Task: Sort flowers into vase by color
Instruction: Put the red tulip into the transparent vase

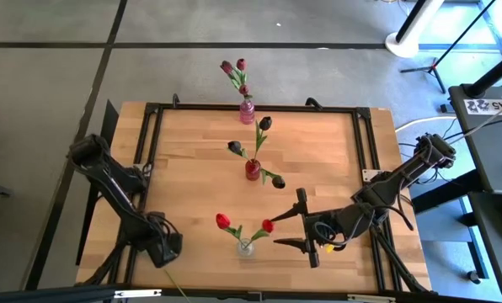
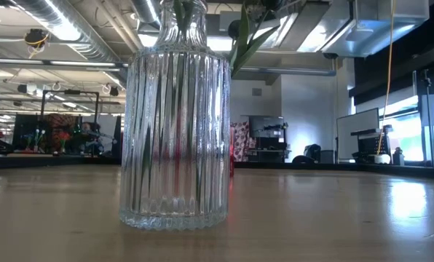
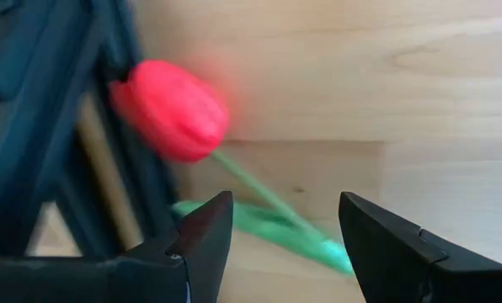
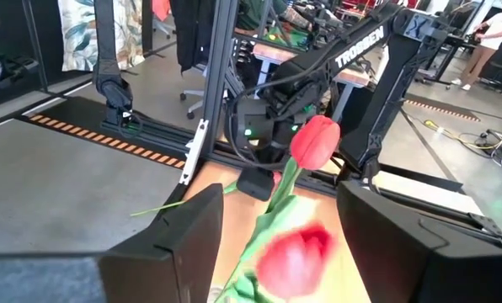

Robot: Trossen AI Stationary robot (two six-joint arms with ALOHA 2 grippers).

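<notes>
Three vases stand in a row down the table's middle. The pink vase [image 1: 247, 111] at the far edge holds maroon and pink tulips, the red vase [image 1: 253, 170] dark ones. The clear ribbed vase [image 1: 245, 247] [image 2: 175, 131] near the front holds two red tulips [image 1: 223, 220] [image 4: 316, 141]. A loose red tulip [image 3: 179, 109] lies at the near-left corner against the black frame, its stem [image 1: 174, 283] reaching past the near edge. My left gripper [image 3: 285, 252] [image 1: 168, 250] hangs over it, open, fingers either side of the stem. My right gripper [image 1: 302, 227] [image 4: 276, 240] is open, level, right of the clear vase.
A black metal frame [image 1: 154, 135] runs around the tabletop; the loose tulip's head lies beside its left rail [image 3: 57, 126]. Bare wood [image 1: 192, 168] spreads left of the vases and to their right [image 1: 327, 160]. Stands and a desk sit beyond the table's right edge.
</notes>
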